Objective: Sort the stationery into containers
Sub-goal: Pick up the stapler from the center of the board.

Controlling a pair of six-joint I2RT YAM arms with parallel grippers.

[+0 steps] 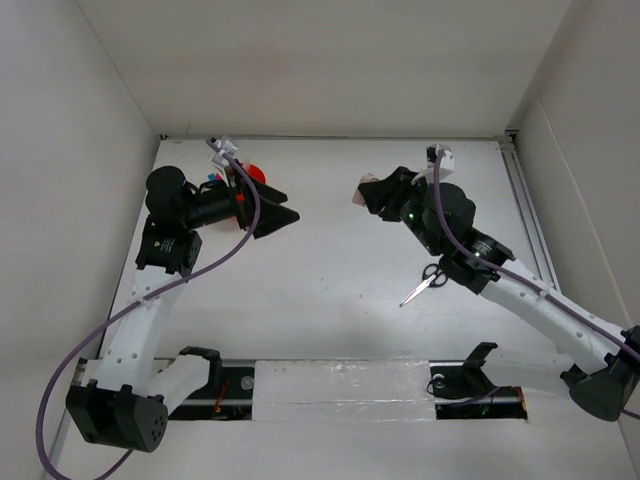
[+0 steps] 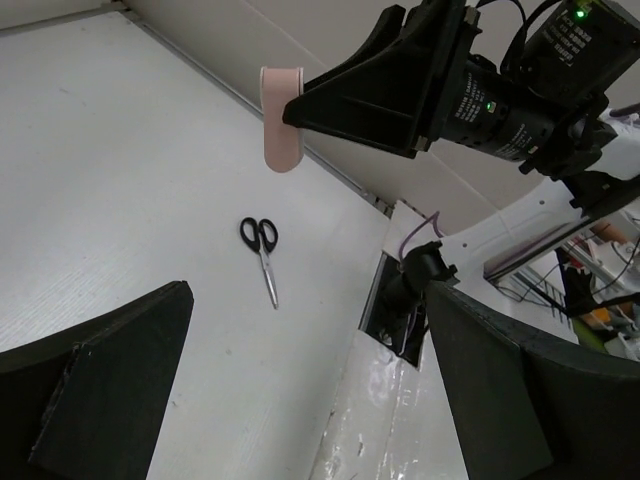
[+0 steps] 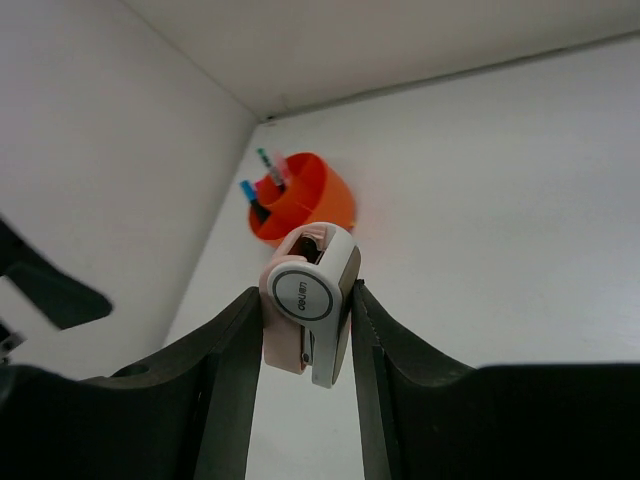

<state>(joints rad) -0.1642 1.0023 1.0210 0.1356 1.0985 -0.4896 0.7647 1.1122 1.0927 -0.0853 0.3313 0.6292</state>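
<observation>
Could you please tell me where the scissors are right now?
In the top view, the scissors lie flat on the table, right of centre, close beside the right arm.

White flat tabletop [image 1: 330, 310]: black-handled metal scissors [image 1: 420, 285] lying flat, right of centre; round orange plastic organiser [image 1: 258, 172] standing upper left.

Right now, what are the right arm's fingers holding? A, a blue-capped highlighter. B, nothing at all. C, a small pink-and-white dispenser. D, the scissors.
C: the right fingers are clamped on either side of the pink-and-white dispenser, while the scissors lie on the table, apart from them.
</observation>
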